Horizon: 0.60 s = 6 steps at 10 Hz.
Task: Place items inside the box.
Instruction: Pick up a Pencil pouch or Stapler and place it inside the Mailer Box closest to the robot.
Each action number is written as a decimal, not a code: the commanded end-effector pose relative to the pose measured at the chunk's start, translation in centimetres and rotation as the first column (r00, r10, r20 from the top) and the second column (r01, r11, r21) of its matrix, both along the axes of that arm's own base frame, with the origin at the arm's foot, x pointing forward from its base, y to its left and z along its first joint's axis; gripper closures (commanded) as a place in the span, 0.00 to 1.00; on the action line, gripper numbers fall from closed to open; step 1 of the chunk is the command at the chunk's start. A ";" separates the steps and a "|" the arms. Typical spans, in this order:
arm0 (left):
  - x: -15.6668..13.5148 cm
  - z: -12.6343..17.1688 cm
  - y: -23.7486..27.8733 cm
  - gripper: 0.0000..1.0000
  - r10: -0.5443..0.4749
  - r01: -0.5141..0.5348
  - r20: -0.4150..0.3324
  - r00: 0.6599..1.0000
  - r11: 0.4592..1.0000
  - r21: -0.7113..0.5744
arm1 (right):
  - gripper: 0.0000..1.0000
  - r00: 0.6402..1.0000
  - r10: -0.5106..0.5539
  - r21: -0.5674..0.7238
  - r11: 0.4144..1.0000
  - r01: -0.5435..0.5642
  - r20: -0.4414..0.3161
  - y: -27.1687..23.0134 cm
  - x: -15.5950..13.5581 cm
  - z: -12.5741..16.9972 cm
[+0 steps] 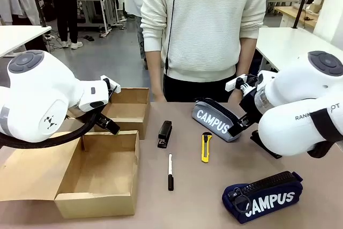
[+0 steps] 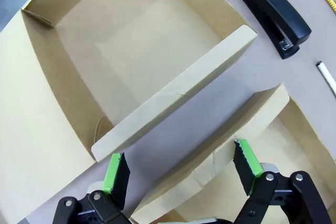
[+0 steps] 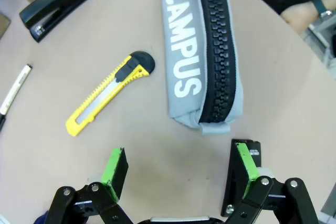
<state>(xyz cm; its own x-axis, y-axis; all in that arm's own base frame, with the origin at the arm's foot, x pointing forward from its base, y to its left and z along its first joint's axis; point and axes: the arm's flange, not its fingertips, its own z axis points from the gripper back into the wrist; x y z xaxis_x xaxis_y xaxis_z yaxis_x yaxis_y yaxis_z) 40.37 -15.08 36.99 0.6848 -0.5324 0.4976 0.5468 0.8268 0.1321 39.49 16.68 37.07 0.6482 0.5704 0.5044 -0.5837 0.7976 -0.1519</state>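
Grey pouch [image 3: 202,51], lettered CAMPUS in white, lies zip-up on the brown surface [image 1: 203,199], its near end just ahead of the right gripper [image 3: 180,165]. That gripper's jaws stand wide and empty, apparently lined up to take the pouch first. To one side lie a yellow knife [image 1: 206,147], a black stapler [image 1: 164,133] and a marker [image 1: 170,171]. They are spaced apart from one another, likely so that each can be picked up singly. A navy pouch [image 1: 262,197] rests nearer the robot's edge. No item is in a box yet.

At the robot's left sit two open cardboard boxes, a near box [image 1: 96,206] and a far box [image 1: 131,97], both bare inside and ready to be filled. The left gripper [image 2: 181,165], equally wide and holding nothing, hangs above the strip of surface between them with the near box's rim between its jaws. It may be there to steady the box, or simply to keep out of the other arm's way. A person [image 1: 203,25] in a white sweater stands at the far edge.
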 end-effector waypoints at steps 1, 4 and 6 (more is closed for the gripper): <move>0.0 0.0 0.0 0.00 0.000 0.000 0.000 1.000 1.000 0.000 | 0.00 1.000 -0.001 0.001 1.000 0.001 0.000 0.0 0.0 0.0; 0.0 0.0 0.0 0.00 0.000 0.000 0.000 1.000 1.000 0.000 | 0.00 1.000 -0.001 0.001 1.000 0.001 0.000 0.0 0.0 0.0; 0.0 0.0 0.0 0.00 0.000 0.000 0.000 1.000 1.000 0.000 | 0.00 1.000 -0.001 0.001 1.000 0.001 0.000 0.0 0.0 0.0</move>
